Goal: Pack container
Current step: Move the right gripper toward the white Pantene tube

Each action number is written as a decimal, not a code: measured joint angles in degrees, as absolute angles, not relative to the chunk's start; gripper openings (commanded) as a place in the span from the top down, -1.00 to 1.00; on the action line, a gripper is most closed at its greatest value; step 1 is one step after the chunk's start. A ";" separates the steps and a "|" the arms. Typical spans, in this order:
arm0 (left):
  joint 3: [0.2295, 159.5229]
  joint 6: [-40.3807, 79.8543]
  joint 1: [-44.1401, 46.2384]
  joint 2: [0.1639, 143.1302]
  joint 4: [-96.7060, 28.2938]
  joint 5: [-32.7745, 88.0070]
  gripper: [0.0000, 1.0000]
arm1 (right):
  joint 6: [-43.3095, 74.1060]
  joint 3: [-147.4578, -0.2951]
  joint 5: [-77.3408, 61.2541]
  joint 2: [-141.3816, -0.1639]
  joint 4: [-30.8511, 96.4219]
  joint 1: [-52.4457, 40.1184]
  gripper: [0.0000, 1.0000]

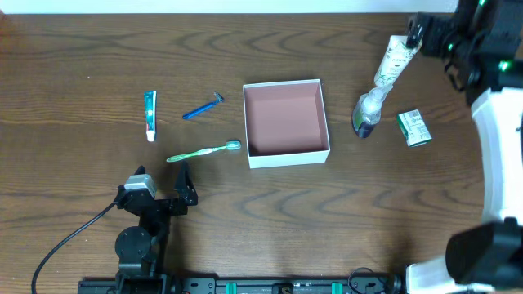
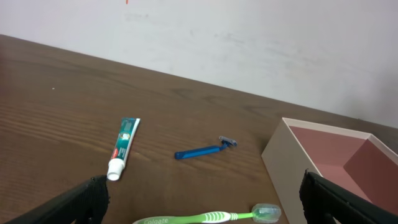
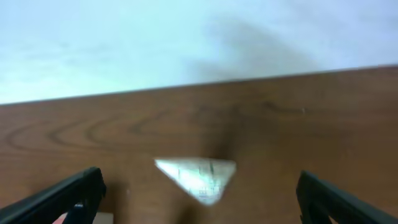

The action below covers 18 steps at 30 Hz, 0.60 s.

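The container, a square white box with a pinkish-brown floor, stands empty at the table's middle; its corner also shows in the left wrist view. A green toothbrush lies left of it and shows between my left fingers. My left gripper is open, just in front of the toothbrush. My right gripper is open at the far right, at the upper end of a white tube, which looks blurred.
A toothpaste tube and a blue razor lie far left of the box. A clear bottle with dark liquid and a green-and-white soap box lie to the right. A black cable trails at the front left.
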<state>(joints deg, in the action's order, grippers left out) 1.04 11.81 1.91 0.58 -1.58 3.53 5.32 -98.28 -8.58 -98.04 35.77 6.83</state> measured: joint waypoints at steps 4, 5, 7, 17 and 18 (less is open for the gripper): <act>1.04 11.81 1.91 0.58 -1.61 3.53 -0.96 | 4.34 -106.39 -10.50 -103.66 42.72 6.94 -0.99; 1.04 11.81 1.91 0.58 -1.61 3.53 -0.96 | 4.19 -107.39 -10.76 -104.53 43.88 6.94 -0.99; 1.04 11.81 1.91 0.60 -1.61 3.53 -0.96 | 4.03 -109.69 -11.44 -106.74 46.57 6.94 -0.99; 1.04 11.81 1.91 0.58 -1.61 3.53 -0.96 | 4.19 -110.69 -14.26 -110.15 51.29 9.02 -0.99; 1.04 11.81 1.91 0.58 -1.61 3.53 -0.96 | 3.77 -110.76 -14.41 -110.15 51.64 9.32 -0.98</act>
